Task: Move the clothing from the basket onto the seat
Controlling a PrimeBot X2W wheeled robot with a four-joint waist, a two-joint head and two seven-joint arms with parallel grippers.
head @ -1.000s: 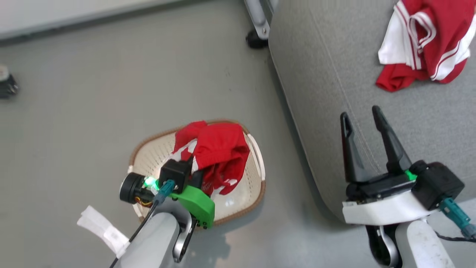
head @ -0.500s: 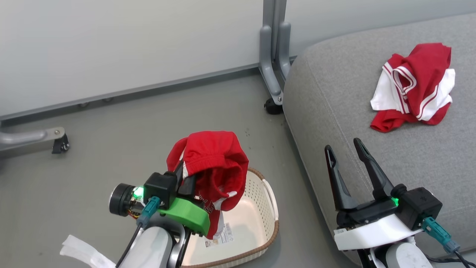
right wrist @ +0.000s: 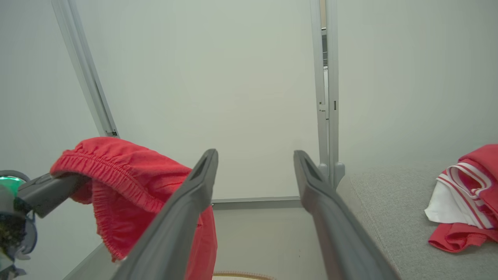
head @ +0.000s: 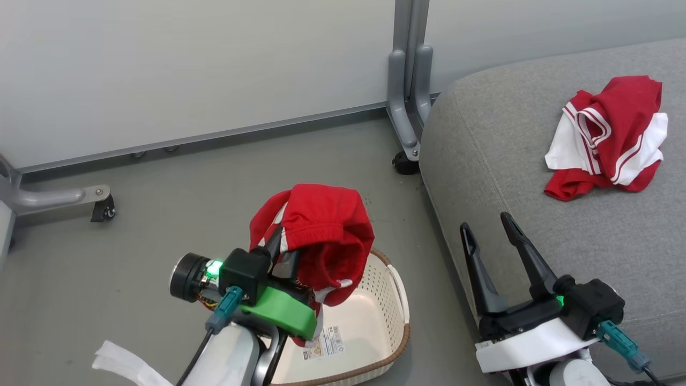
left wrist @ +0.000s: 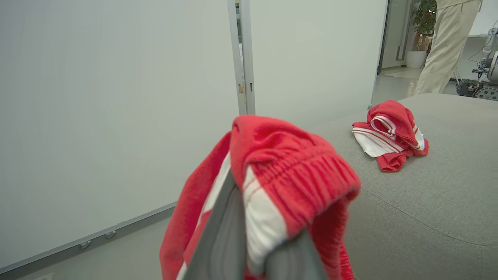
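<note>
My left gripper (head: 284,247) is shut on a red garment with white panels (head: 321,236), lifted clear above the cream basket (head: 375,343), whose inside shows a label sticker. In the left wrist view the cloth (left wrist: 288,167) drapes over the closed fingers (left wrist: 225,241). A second red and white garment (head: 611,136) lies crumpled on the grey seat (head: 514,161), also visible as a heap (left wrist: 391,134) further along the cushion (left wrist: 447,202). My right gripper (head: 487,236) stands open and holds nothing at the seat's front edge; its fingers (right wrist: 194,210) spread wide, with the held garment (right wrist: 128,179) to their left.
A grey partition wall runs behind, with a metal post and castor foot (head: 404,155) by the seat's corner and another castor leg (head: 102,206) at the left. A person's legs in beige trousers (left wrist: 443,42) stand beyond the seat. Grey floor surrounds the basket.
The left gripper has lifted the red garment up out of the basket. The head camera tilted upward, bringing the wall into view. The right gripper stayed open.
</note>
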